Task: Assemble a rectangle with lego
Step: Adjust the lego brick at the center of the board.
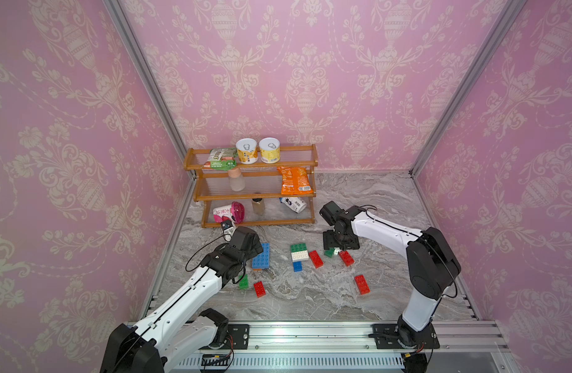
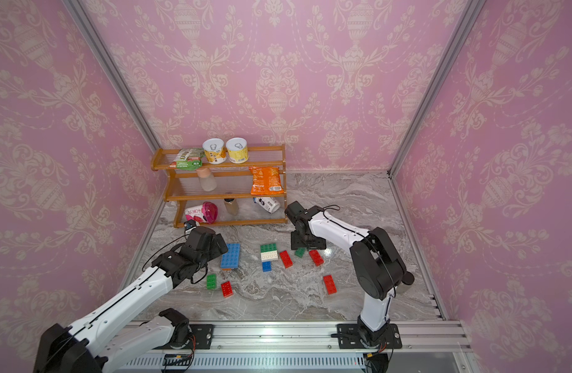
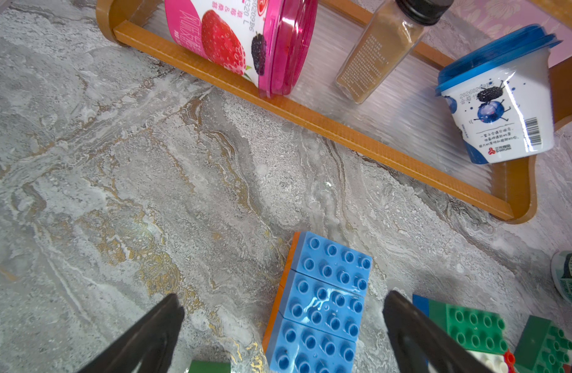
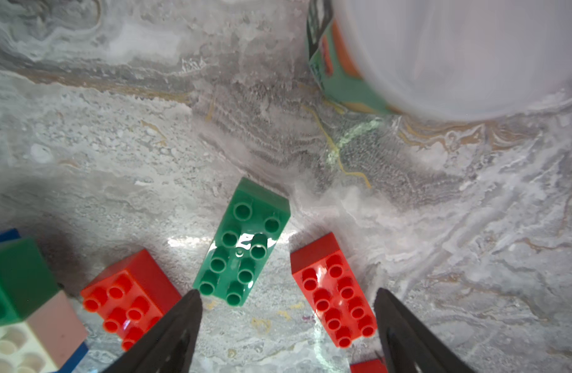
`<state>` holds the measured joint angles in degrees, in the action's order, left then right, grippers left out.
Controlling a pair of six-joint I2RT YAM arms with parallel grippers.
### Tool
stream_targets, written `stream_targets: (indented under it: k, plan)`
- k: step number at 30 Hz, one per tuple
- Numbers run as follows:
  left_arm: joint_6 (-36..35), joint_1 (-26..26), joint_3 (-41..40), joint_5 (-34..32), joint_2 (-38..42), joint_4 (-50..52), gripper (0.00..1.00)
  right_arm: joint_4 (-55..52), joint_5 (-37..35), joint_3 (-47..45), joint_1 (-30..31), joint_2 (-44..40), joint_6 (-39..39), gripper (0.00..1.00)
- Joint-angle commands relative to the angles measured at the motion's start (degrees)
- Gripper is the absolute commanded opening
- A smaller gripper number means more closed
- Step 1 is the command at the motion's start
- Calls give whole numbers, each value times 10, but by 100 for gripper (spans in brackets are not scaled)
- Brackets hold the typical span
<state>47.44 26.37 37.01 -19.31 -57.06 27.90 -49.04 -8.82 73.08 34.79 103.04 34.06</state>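
The right pincer hangs low over the tabletop with its jaws spread and nothing between them. One black fingertip sits just beside the near corner of a green brick, apart from it as far as I can tell. That brick lies flat, studs up, with a red brick close on one flank and a second red brick close on the other. In a top view it peeks out from under the wrist.

I'd judge the job in hand to be picking up that green one. To do it well, the pincer wants to slide forward until the brick sits centred between the fingers. The wrist should also twist a little, since the brick lies askew to the jaws' line. Close across the long smooth sides, below the studs, and come down into the gaps without nudging either red. Then lift straight up. A white tub stands near, beyond the brick, so there's no room to overshoot.

The left pincer is wide open too and empty, poised above the blue slab, which is three blue pieces laid edge to edge on an orange layer. The green, white and blue cluster sits between the two arms.
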Motion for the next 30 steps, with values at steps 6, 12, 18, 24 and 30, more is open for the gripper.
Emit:
stream_targets:
  k: [6,12,18,24,30]
  plan:
    - [-2,-5,15,10,-7,-3,99,-54,-53,19,43,42,-55,89]
    - [-2,-5,20,15,-13,-3,99,-57,-68,61,39,90,-53,89]
    - [-2,-5,20,12,-11,-1,99,-30,-54,83,18,116,-45,87]
    - [-2,-5,22,14,-15,-1,99,-12,-32,116,7,143,-50,85]
    - [-2,-5,20,8,-2,6,99,-47,-41,132,8,122,-51,87]
